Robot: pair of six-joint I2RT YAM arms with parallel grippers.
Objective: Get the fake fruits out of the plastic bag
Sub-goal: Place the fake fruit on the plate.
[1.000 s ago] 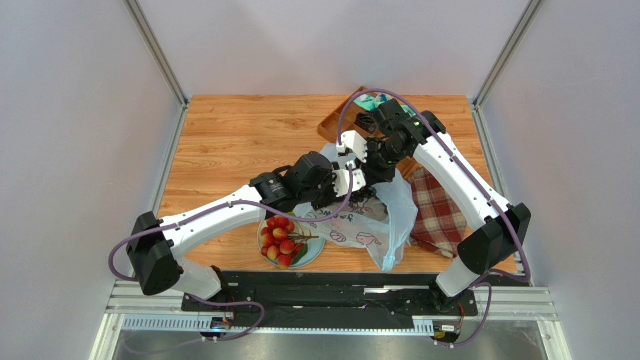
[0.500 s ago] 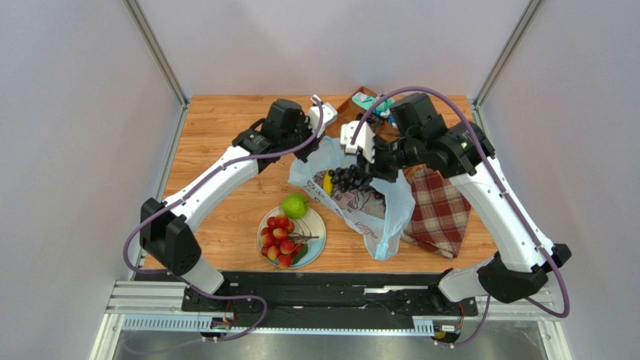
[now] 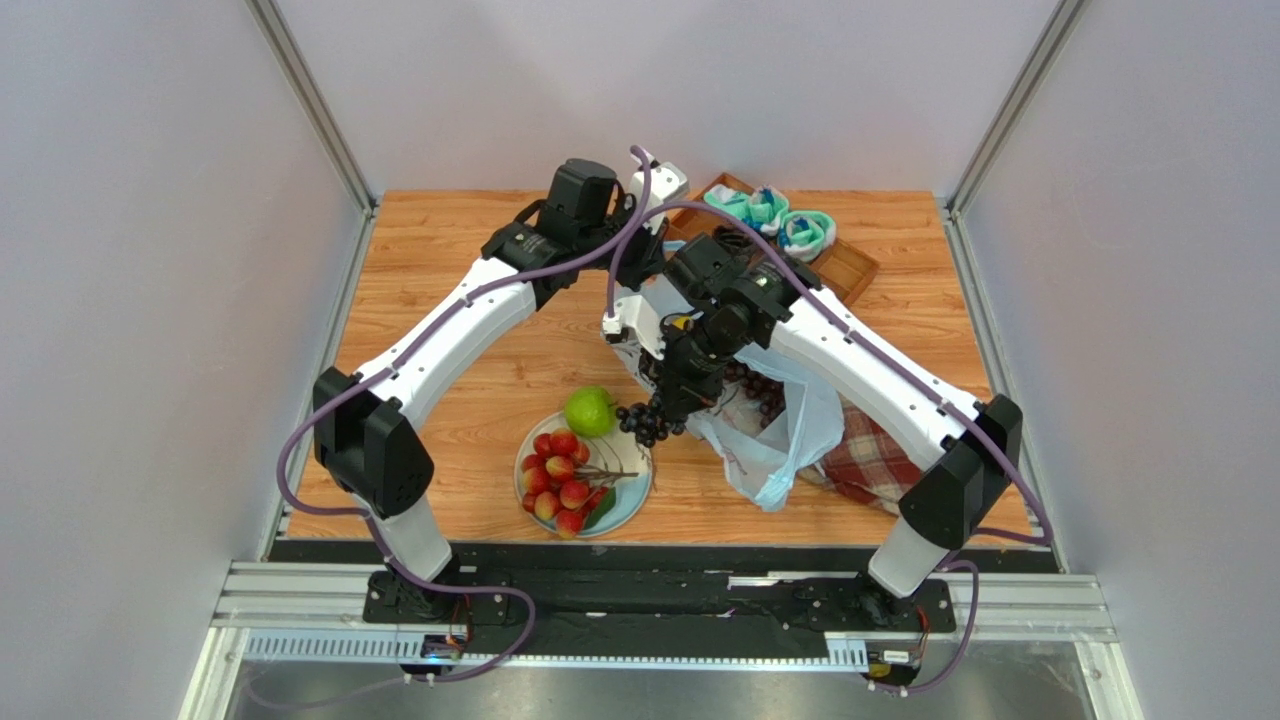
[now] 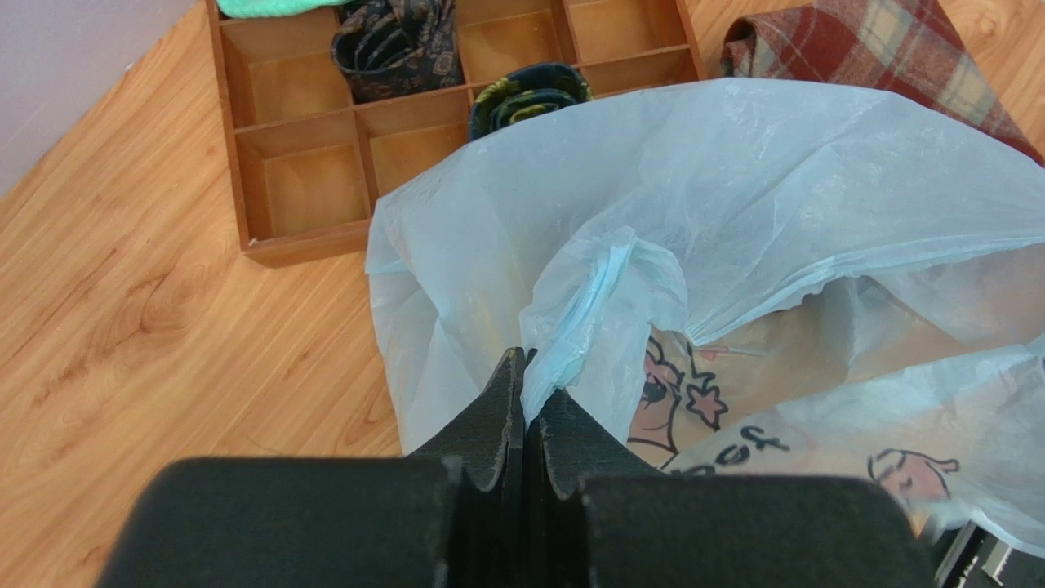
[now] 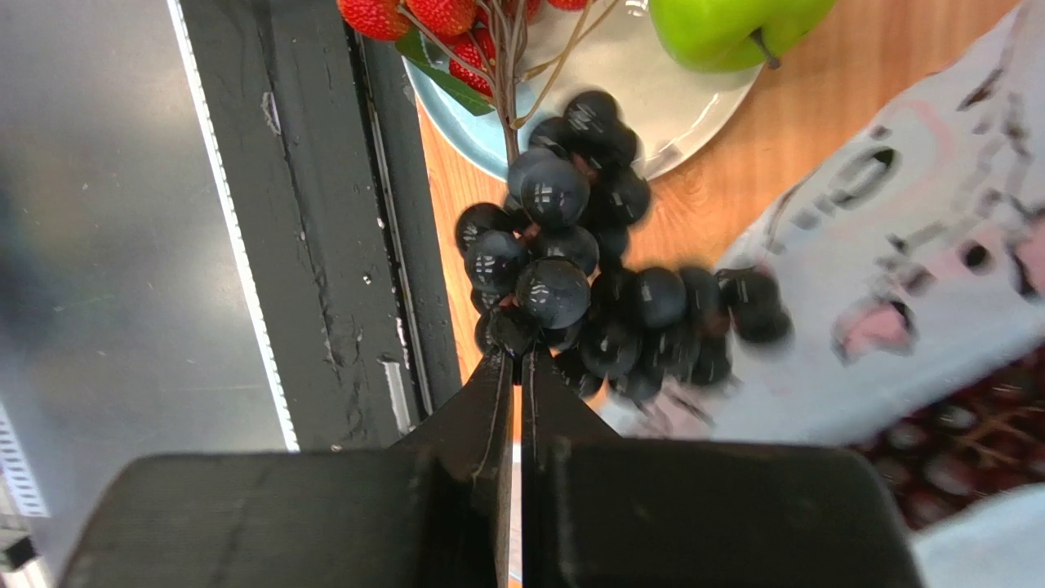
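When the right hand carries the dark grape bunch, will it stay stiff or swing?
Probably it swings: the grape bunch hangs from the right hand by one pinched edge, and its far grapes look blurred. Likely light, since that small pinch holds it.

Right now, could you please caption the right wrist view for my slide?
Right hand pinching the dark grape bunch near the plate of green apple and red fruits.
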